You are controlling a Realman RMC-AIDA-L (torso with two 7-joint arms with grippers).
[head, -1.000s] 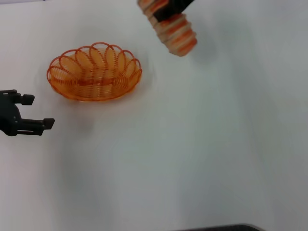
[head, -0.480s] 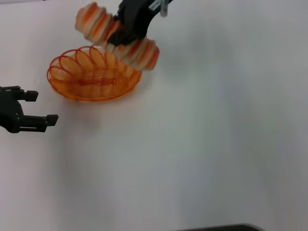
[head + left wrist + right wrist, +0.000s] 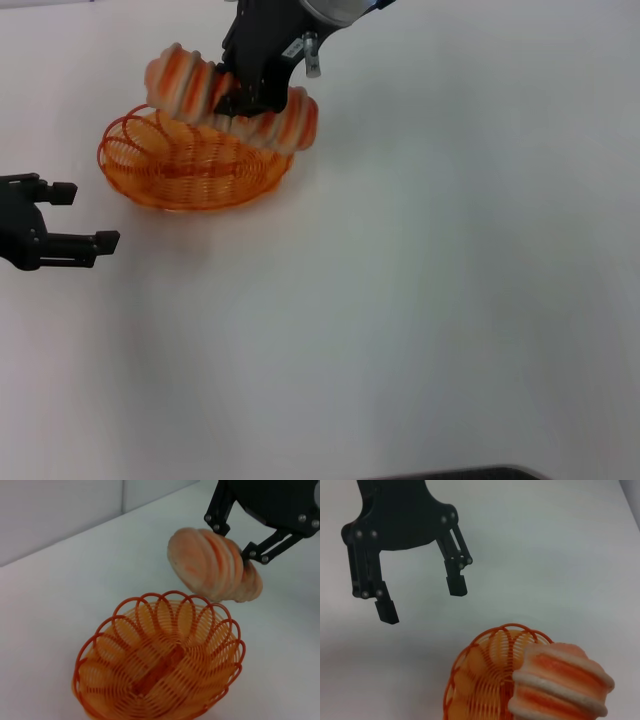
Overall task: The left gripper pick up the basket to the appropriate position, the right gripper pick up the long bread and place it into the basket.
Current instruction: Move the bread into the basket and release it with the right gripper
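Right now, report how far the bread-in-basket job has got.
Done: the basket sits on the table, and the left gripper waits open beside it, apart from it. In hand: the right gripper is shut on the long bread, held above the basket's rim. Left: lower the bread in and let go.

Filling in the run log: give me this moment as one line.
right gripper: shut on long bread, above basket | left gripper: open, beside basket | basket: on table, nothing inside

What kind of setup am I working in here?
Likely a lab test bench: a plain white table bearing only an oval orange woven basket, with a striped tan long bread, seemingly a prop, above it.
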